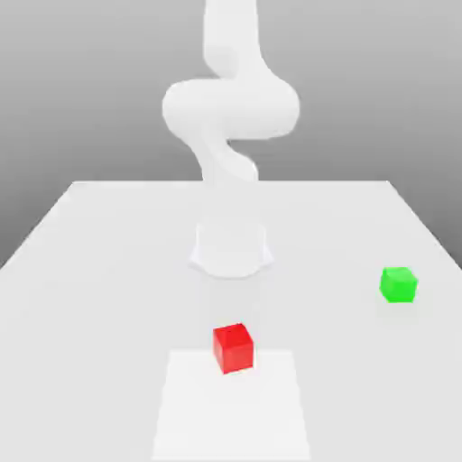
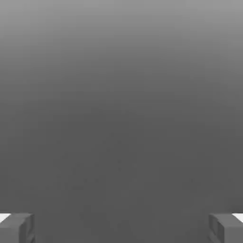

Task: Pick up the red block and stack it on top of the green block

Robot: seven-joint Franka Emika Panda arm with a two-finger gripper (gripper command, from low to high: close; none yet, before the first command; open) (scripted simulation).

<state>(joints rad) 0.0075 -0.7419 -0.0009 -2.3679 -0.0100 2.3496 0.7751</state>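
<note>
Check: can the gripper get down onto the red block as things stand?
Probably yes. The red block sits alone on the table, with the green block well off toward the exterior view's right. The hand view shows the gripper open with nothing between its fingers.

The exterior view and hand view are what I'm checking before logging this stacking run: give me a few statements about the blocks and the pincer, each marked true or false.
1. The red block sits on the table, apart from the green block. True.
2. The green block lies toward the exterior view's left of the red one. False: it lies toward the exterior view's right.
3. The pincer is open, its fingertips far apart with nothing between them. True.
4. The red block is already stacked on the green block. False: both rest separately on the table.
5. The green block is tipped onto an edge. False: it sits flat.
</note>
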